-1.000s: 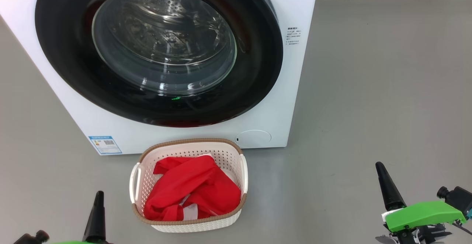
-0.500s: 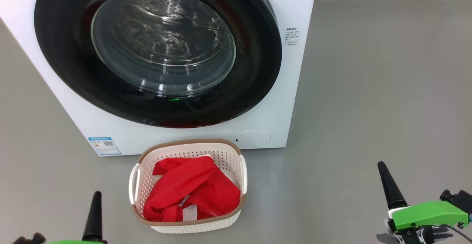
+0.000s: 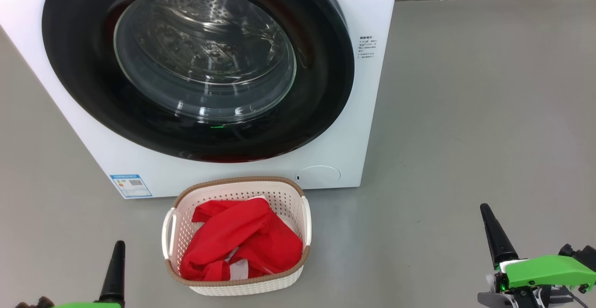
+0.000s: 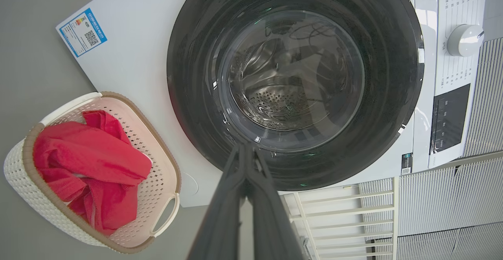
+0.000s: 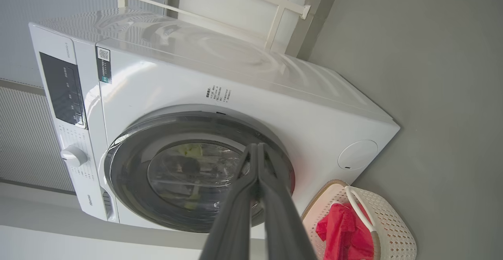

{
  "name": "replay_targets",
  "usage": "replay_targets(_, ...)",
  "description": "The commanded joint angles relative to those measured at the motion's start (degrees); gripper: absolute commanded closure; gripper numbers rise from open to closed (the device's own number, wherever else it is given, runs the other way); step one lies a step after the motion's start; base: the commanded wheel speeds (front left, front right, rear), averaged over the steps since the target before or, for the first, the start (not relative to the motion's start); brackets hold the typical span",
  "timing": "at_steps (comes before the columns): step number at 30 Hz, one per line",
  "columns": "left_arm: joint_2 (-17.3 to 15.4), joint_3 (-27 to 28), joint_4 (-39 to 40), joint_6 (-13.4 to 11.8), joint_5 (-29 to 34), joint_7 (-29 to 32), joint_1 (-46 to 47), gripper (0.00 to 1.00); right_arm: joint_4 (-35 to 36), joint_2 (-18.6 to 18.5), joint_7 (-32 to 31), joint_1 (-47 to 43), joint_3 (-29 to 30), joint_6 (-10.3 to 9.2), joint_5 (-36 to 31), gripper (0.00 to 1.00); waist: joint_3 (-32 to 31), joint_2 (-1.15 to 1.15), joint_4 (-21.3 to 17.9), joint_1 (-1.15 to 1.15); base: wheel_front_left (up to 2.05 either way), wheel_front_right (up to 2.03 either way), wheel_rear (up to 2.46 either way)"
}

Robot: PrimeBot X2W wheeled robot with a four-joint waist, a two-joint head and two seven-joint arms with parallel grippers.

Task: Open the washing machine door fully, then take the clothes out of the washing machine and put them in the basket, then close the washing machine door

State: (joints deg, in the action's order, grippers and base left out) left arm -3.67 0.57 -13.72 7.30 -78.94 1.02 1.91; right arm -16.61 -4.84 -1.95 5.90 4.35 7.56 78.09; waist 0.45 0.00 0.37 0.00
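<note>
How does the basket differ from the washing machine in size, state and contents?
The basket is small and low; the washing machine is a big box. The basket is open on top; the washing machine door is shut. The basket holds the red clothes; the drum inside looks bare. Both are whitish and stand on the grey floor.

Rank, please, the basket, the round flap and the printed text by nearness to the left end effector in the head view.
1. basket, on the floor beside the left end effector.
2. round flap, washer's lower right.
3. printed text, washer's upper right.
</note>
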Motion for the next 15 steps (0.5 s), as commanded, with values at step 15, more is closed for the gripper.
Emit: replay_targets(15, -0.3, 3.6, 0.2, 0.2, -8.8, 2.9, 3.6, 1.0, 2.3, 1.1, -2.8, 0.4, 1.0, -0.07, 8.8, 1.0, -0.2, 0.0, -0.2, 0.0, 0.0, 0.0, 0.0)
